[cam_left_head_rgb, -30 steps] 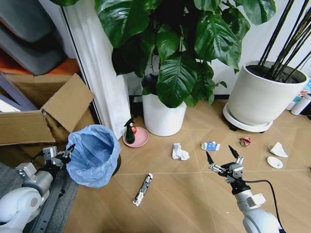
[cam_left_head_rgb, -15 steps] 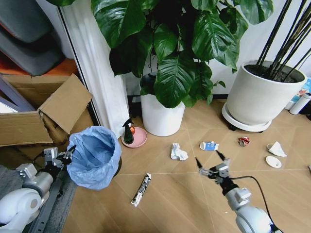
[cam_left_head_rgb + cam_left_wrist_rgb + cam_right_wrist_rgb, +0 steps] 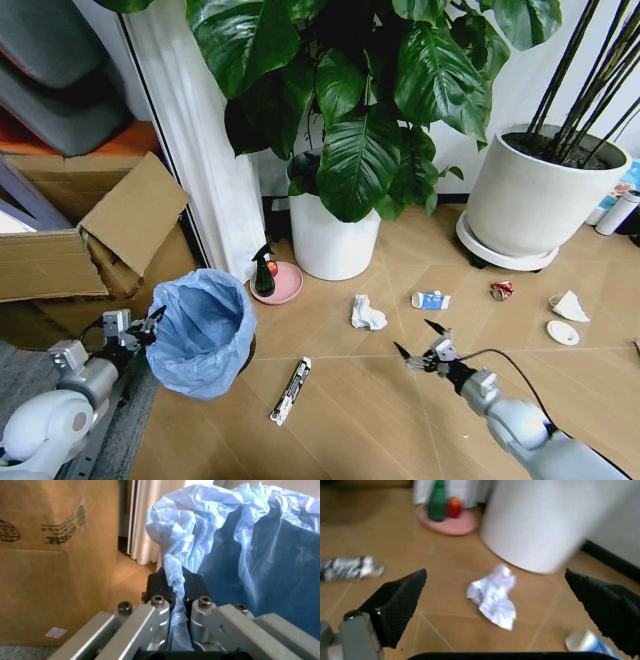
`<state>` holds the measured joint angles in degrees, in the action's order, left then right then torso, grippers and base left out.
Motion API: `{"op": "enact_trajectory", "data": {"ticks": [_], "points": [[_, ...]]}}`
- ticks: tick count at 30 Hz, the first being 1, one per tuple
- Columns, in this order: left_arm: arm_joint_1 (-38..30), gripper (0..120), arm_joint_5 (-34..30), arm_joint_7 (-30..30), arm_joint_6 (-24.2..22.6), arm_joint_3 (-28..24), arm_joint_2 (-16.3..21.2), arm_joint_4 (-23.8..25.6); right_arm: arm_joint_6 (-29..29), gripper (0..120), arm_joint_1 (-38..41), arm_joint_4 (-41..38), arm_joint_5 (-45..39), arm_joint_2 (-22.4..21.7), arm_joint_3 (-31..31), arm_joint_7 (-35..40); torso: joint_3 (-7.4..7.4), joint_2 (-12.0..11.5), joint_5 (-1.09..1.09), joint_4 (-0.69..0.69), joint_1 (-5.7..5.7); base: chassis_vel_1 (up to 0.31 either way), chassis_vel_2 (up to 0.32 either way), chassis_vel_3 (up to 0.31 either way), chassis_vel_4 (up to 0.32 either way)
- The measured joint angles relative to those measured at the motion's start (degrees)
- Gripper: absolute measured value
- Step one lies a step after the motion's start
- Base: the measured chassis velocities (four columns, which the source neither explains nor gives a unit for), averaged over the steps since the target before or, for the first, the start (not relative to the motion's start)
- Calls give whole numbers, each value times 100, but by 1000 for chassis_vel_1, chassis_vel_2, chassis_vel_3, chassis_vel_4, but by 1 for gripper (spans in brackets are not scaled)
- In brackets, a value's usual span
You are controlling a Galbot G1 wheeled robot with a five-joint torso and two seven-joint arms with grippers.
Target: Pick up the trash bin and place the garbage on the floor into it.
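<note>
Crumpled paper wad (image 3: 368,313) looks light and soft; pinch its middle. Right gripper (image 3: 422,345) spread; left gripper (image 3: 147,324) pinches the trash bin (image 3: 203,331) rim.

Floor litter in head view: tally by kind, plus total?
Crumpled white paper wads: 2
Blue-white carton: 1
Crushed red can: 1
White lid: 1
Flattened dark wrapper: 1
Total: 6
</note>
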<state>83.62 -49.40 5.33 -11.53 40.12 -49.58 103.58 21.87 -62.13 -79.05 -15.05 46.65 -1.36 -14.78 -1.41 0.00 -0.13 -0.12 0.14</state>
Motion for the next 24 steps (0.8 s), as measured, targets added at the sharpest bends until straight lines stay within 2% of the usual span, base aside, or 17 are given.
{"op": "enact_trajectory", "data": {"ticks": [2, 4, 6, 7, 8, 10, 11, 12, 15, 17, 22, 24], "points": [[-10, 0, 6, -1, 2, 22, -46, 21, 228, 100, 578, 379, -153, -121, 631, -447, 0, 0, 0, -2, 0, 0, 0, 0, 0], [-10, 0, 8, -1, 2, 28, -68, 34, 313, 100, 784, 529, -252, -104, 838, -616, 0, 0, -1, -3, 0, 0, 0, 0, 0], [8, 0, 22, -1, 9, 45, -109, 54, 525, 100, 1276, 881, -524, 37, 1310, -971, 0, 0, 2, -5, 0, 0, 0, 0, 0], [19, 0, 30, -1, 12, 50, -119, 59, 605, 100, 1496, 1038, -678, 115, 1504, -1152, 0, 0, 8, 0, 0, 0, 0, 0, 0], [19, 0, 30, -1, 12, 50, -119, 59, 605, 100, 1496, 1038, -678, 115, 1504, -1152, 0, 0, 8, 0, 0, 0, 0, 0, 0], [50, 0, 50, -1, 27, 108, -118, 59, 701, 100, 1980, 1503, -1069, 328, 1938, -1852, 0, -1, -3, -4, 0, 0, 0, 0, 0], [56, 0, 51, 0, 29, 126, -109, 59, 711, 100, 2163, 1639, -1167, 416, 2093, -2037, -1, -1, 0, 0, 1, 0, 0, 0, 0], [53, 0, 47, 3, 36, 170, -88, 59, 694, 100, 2396, 1797, -1256, 525, 2299, -2245, 0, 0, 7, 1, 0, 0, 0, 0, 0], [47, 0, 22, 0, 44, 217, -55, 51, 603, 100, 2630, 1941, -1271, 670, 2543, -2431, 0, 0, -2, 1, 1, 0, 0, 0, 0], [44, 0, 9, 0, 48, 245, -31, 46, 444, 100, 2812, 2029, -1288, 823, 2784, -2578, 0, 0, 4, -2, 0, 0, 0, 0, 0], [42, 0, 5, 2, 54, 247, -13, 39, 202, 100, 2961, 2038, -1427, 886, 3018, -2876, 0, 0, 1, -4, 0, 0, 0, 0, 0], [13, 0, -1, 1, 55, 245, -2, 30, 39, 100, 3088, 2048, -1606, 905, 3205, -3297, 0, 0, 1, -3, 0, 0, 0, 0, 0]]}}
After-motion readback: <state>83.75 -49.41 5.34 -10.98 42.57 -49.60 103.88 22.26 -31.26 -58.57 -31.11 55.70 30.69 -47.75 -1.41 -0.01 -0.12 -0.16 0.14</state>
